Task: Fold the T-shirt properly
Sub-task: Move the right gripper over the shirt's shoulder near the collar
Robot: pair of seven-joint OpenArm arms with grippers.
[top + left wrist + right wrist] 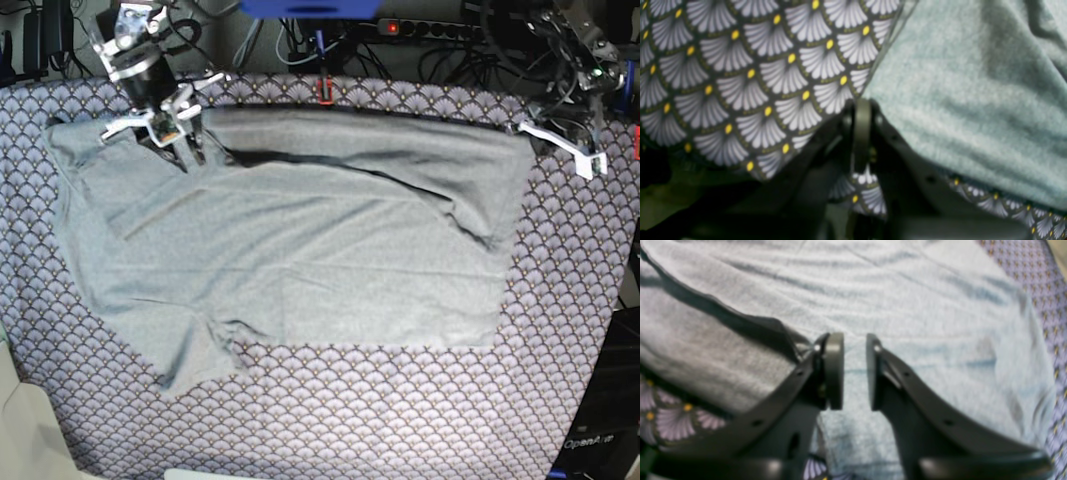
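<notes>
The grey T-shirt (pixel 300 250) lies spread across the bench (pixel 400 420), which is covered by a scallop-patterned cloth (pixel 560 300). Its far edge is folded over toward the middle, leaving a dark shadowed crease, and one short sleeve (pixel 195 355) points toward the near edge.

The right claw (pixel 855 368) hangs over the shirt's far corner (on the base view's left), its pads (pixel 835 370) spread a little with bare fabric showing between them, pinching nothing.

The left claw (pixel 862 133) sits at the shirt's opposite far corner, fingers pressed together beside the fabric edge; whether cloth is caught between them is unclear.
</notes>
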